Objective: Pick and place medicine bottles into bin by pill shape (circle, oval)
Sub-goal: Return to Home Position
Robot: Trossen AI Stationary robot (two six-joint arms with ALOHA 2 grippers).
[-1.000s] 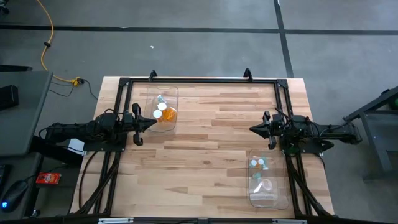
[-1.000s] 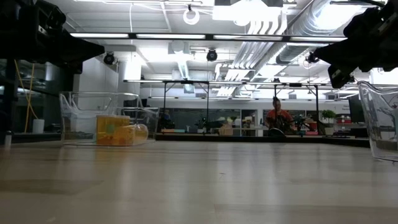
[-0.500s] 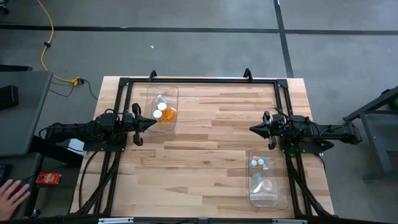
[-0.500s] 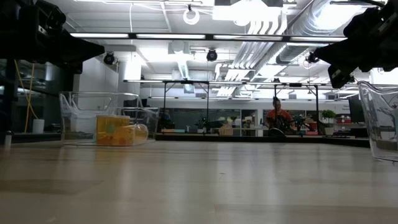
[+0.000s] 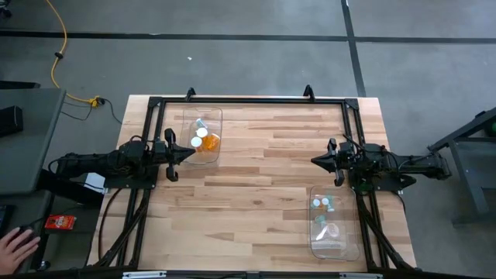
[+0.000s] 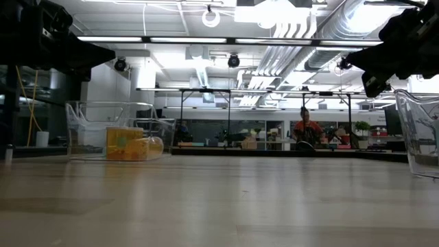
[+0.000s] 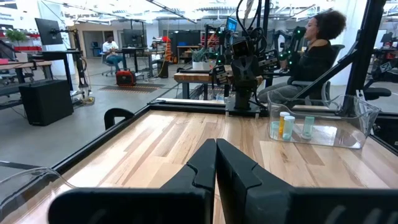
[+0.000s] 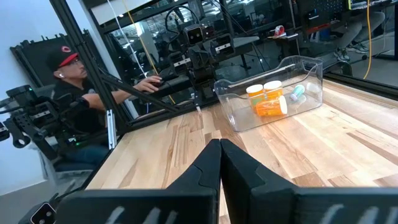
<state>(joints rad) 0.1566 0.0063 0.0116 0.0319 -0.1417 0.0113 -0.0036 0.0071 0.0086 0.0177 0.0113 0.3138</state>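
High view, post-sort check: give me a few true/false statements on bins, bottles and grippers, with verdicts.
1. The left gripper holds a bottle. False: it is shut on nothing.
2. Amber bottles lie in the bin beside the left arm. True.
3. Bottles lie loose on the table. False: none show outside the two bins.
4. The right gripper is shut and empty. True.
5. The bin beside the right arm is empty. False: it holds pale bottles with white caps.
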